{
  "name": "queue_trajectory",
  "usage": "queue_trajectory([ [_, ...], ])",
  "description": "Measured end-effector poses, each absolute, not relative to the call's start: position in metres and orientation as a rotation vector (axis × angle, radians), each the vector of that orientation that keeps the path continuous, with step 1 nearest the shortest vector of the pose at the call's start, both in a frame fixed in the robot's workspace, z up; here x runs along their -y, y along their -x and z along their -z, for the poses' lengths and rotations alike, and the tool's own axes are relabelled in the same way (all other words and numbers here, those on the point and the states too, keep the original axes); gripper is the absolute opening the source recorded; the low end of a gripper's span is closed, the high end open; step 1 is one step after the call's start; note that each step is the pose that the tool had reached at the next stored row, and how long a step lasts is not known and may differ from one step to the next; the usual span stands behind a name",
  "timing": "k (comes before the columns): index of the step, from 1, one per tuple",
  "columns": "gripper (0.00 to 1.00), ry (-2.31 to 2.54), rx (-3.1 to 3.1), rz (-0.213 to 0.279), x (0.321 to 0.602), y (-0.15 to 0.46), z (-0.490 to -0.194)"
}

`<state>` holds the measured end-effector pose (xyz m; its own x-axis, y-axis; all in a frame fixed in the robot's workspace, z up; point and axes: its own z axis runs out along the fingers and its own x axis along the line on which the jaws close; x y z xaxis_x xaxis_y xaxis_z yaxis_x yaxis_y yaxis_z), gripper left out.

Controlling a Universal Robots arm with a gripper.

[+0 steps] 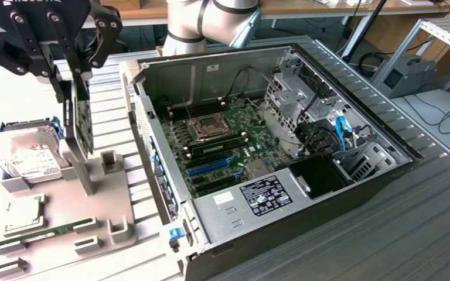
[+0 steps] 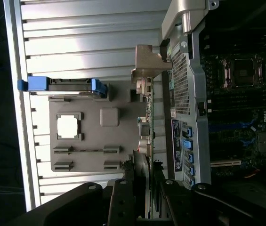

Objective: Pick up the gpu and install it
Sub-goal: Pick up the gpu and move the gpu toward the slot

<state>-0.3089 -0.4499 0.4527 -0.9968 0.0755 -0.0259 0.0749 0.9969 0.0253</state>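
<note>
**Exterior view.** The gpu (image 1: 80,120) is shown upright and edge-on, clamped by its upper part in the end effector (image 1: 70,71), which is closed narrowly on the card. Both are placed outside the open computer case (image 1: 287,146), on the exterior view's left of it, over the grey fixture (image 1: 92,205). Whether the card's lower edge touches the fixture cannot be told. A hard drive (image 1: 26,155) is seated farther from the case. The case is open on top, with its motherboard (image 1: 225,140) exposed.

**Wrist view.** The gpu (image 2: 145,132) is seen edge-on, extending from the end effector (image 2: 147,181). Its silver bracket (image 2: 149,63) is at the far end. The card runs parallel to the case wall (image 2: 184,94), close beside it.
</note>
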Motion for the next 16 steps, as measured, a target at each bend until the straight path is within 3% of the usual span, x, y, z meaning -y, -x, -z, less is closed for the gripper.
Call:
queue_trajectory([
  [16, 0.26, -0.117, -3.112, -0.038, 0.4499, 0.3047, -0.4525],
])
